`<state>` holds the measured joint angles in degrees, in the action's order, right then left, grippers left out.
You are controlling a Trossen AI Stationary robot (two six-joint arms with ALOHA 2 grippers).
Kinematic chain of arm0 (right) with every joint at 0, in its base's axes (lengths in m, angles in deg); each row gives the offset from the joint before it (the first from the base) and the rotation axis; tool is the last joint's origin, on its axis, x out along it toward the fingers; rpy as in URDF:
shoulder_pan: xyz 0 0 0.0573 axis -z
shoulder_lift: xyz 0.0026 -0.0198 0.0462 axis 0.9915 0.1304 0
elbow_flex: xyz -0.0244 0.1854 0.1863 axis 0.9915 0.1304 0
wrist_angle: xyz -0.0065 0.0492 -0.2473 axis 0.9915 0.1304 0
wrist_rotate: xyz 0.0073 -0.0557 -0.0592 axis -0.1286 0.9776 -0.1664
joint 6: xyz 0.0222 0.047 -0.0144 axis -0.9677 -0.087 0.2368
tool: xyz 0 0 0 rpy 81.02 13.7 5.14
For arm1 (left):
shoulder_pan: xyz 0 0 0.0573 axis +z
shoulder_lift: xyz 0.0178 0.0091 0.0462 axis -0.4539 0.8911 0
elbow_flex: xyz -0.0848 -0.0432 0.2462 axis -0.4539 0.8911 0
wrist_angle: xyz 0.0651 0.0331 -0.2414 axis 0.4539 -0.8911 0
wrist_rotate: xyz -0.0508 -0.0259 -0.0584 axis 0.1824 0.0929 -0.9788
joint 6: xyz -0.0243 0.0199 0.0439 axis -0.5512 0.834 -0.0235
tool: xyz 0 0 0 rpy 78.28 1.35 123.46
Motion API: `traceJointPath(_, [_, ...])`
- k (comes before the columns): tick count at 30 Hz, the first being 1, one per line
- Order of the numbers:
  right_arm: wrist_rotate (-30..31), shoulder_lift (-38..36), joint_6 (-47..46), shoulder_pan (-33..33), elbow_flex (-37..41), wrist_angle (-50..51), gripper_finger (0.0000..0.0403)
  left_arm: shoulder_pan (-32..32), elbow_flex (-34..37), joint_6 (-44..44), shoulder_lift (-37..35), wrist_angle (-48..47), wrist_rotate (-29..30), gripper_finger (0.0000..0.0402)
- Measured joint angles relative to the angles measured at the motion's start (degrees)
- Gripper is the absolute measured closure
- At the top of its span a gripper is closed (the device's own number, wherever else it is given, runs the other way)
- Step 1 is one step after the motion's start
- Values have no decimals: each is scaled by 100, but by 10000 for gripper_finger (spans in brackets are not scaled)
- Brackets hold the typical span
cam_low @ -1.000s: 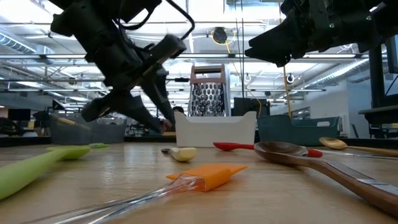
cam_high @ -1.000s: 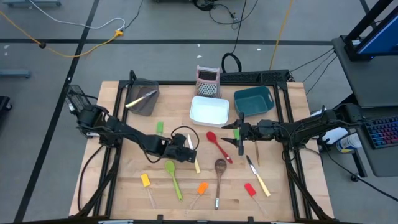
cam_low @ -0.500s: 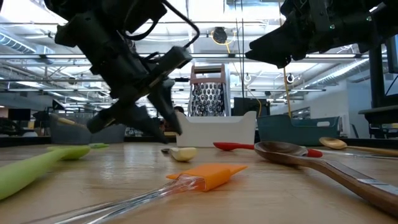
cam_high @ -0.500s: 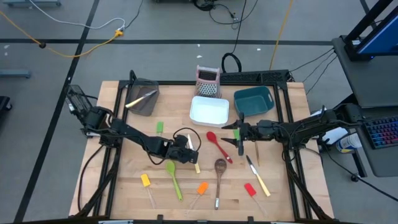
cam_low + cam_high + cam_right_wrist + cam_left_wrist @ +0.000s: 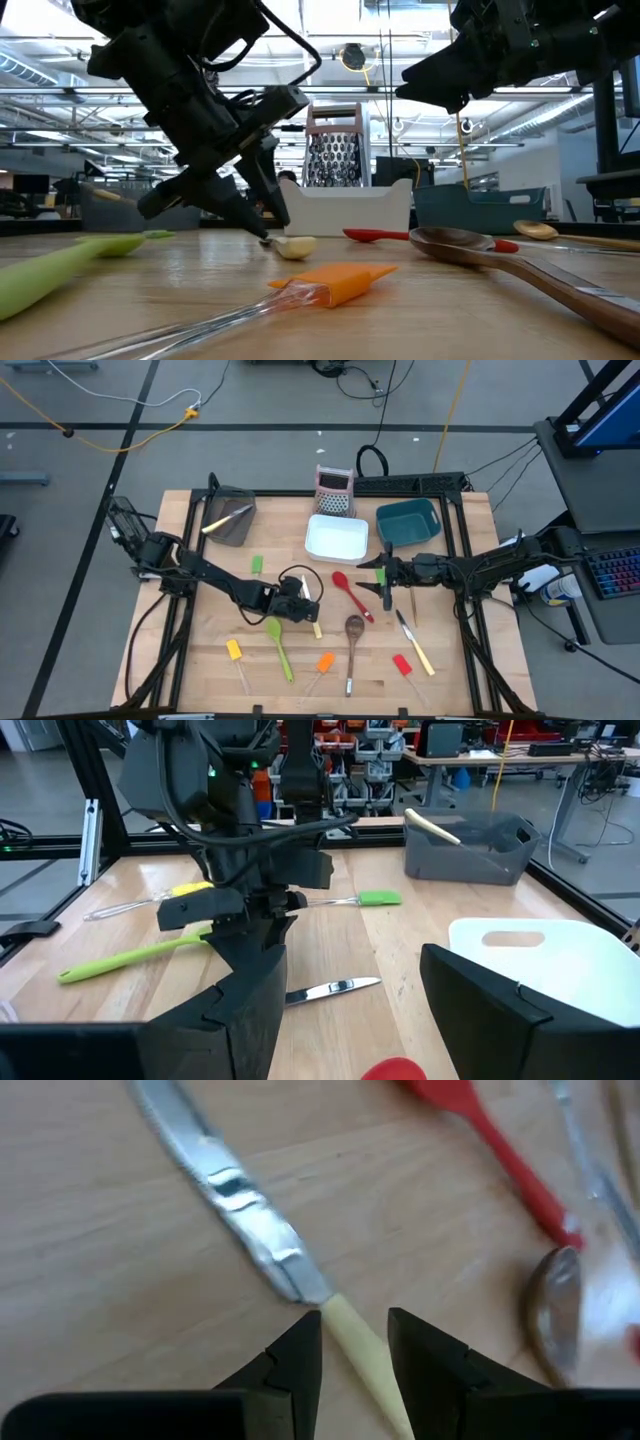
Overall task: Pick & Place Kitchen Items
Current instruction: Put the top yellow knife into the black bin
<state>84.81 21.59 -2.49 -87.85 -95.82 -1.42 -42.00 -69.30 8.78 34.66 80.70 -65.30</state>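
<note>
Landmark: white bin (image 5: 337,537), mid-back of the wooden table (image 5: 200,660).

Nearest the table's front edge, well fwd of the white bin: yellow-head spatula (image 5: 234,651), orange-head spatula (image 5: 324,662) and red-head spatula (image 5: 402,664). Their clear handles are nearly lost against the wood from above; in the low view the orange one's handle runs out of frame. Long green spoon (image 5: 279,645), matte, and a wooden spoon (image 5: 353,630) w/ dark bowl lie just behind them.

Fwd-left of the white bin, left gripper (image 5: 355,1342) is low over the cream-handled knife (image 5: 262,1245). Jaws partly spread, straddling the slim cream handle where it meets the shiny steel blade; can't tell if the pads touch it. Handle's far end is cut off by the frame, and from above the arm hides the middle of the knife.

Fwd-right of the bin, right gripper (image 5: 386,579) hangs above the table, jaws spread wide, nothing between them. A second cream-handled knife (image 5: 414,643) lies fwd of it. Glossy red spoon (image 5: 347,592) sits directly fwd of the bin.

Left of the bin: small green-head spatula (image 5: 257,565), then dark plastic bin (image 5: 229,514) w/ a pale utensil inside, type unclear. Right of the bin: teal bin (image 5: 408,521). Behind the white bin: upright grater (image 5: 334,491), perforated metal.
</note>
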Motion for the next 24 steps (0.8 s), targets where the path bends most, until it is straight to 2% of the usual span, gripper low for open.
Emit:
traceJointPath(10, [-2,0,0,0,0,122,179,303,-22,12,207,-136,-519,282])
traceJointPath(18, [-2,0,98,0,0,123,179,725,-26,1288,169,-355,-1054,282])
traceJointPath(24, [-2,0,127,0,0,125,179,987,-22,2680,150,-429,-1841,282])
